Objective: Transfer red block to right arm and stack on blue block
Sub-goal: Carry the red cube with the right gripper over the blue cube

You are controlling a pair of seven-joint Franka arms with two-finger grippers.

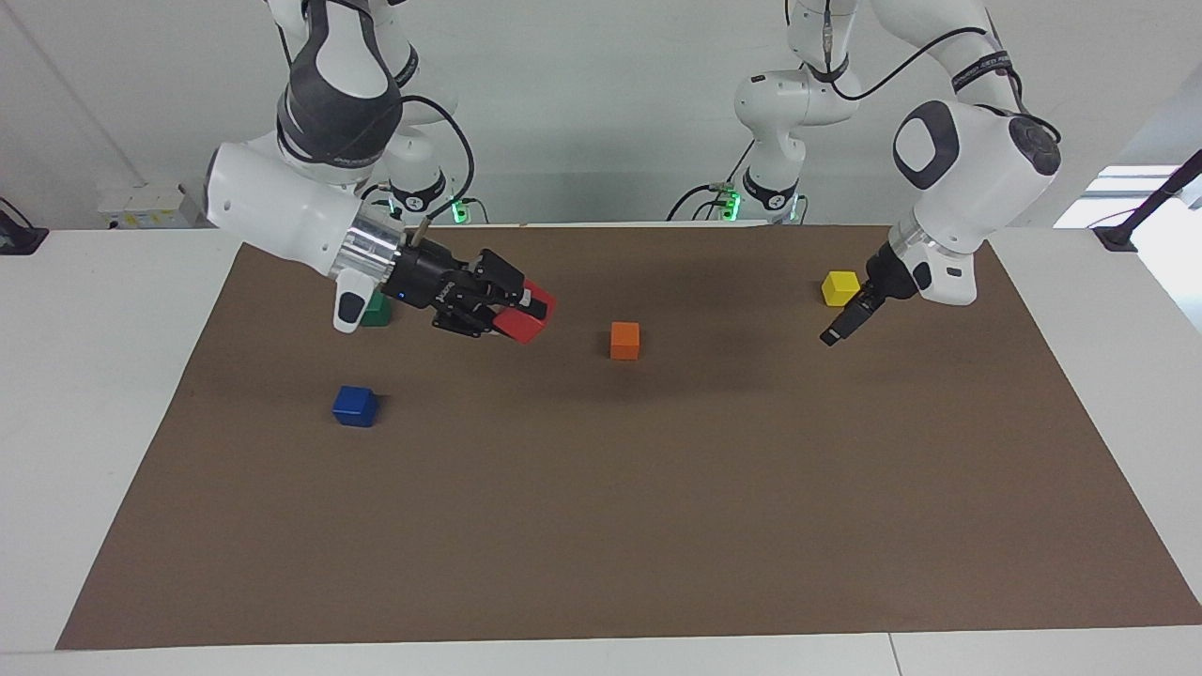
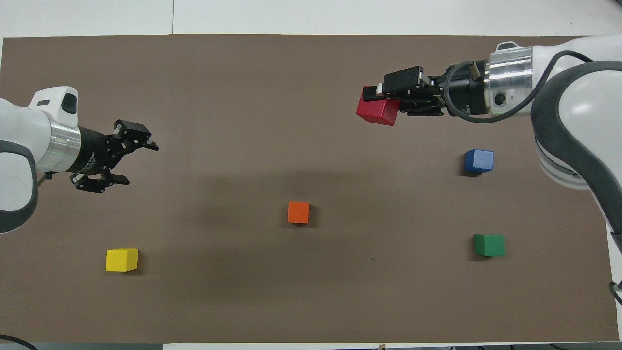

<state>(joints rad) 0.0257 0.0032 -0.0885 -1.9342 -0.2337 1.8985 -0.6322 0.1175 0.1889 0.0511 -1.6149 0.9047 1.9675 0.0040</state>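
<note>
My right gripper (image 1: 528, 314) is shut on the red block (image 1: 522, 322), holding it tilted in the air over bare mat, between the orange cube and the blue block. In the overhead view the red block (image 2: 378, 111) sticks out past the right gripper (image 2: 377, 99). The blue block (image 1: 355, 406) (image 2: 478, 161) sits alone on the mat toward the right arm's end, with nothing on it. My left gripper (image 2: 140, 164) (image 1: 839, 330) hangs open and holds nothing, beside the yellow cube at the left arm's end.
An orange cube (image 1: 624, 340) (image 2: 298, 212) lies mid-mat. A yellow cube (image 1: 840, 287) (image 2: 122, 259) lies near the left arm's base. A green cube (image 2: 489, 245) (image 1: 377, 311) lies near the right arm's base, partly hidden by the right wrist in the facing view. The brown mat (image 2: 291, 301) covers the table.
</note>
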